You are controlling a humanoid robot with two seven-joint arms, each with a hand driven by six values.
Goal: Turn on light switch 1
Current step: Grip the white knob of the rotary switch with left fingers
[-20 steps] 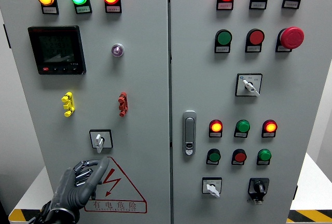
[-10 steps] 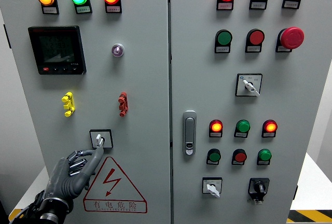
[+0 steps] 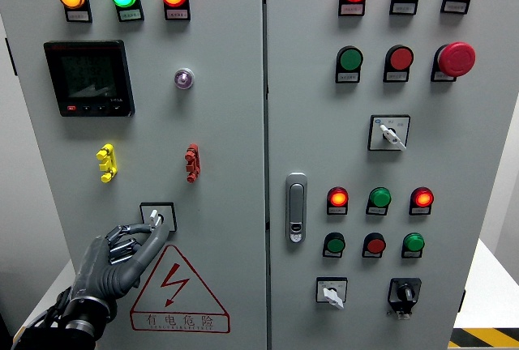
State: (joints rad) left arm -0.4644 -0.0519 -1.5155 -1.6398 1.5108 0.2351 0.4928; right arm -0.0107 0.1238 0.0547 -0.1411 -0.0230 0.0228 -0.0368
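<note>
Light switch 1 [image 3: 156, 218], a small rotary selector w/ white knob, sits low on the left cabinet door [image 3: 219, 123], just above the warning triangle sticker [image 3: 178, 293]. Left hand [image 3: 117, 257] comes up from lower left, fingers loosely curled, holding nothing; its extended finger [image 3: 154, 241] reaches the knob's lower edge — touching or just short, can't tell. Further right: door handle [image 3: 296, 207], then right door [image 3: 389, 155] w/ lamps & buttons.

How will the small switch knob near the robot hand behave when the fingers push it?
The knob looks rigid and fixed in its square plate, so it probably turns rather than slides. Its small lever may slip off the left hand's fingertips.
</note>
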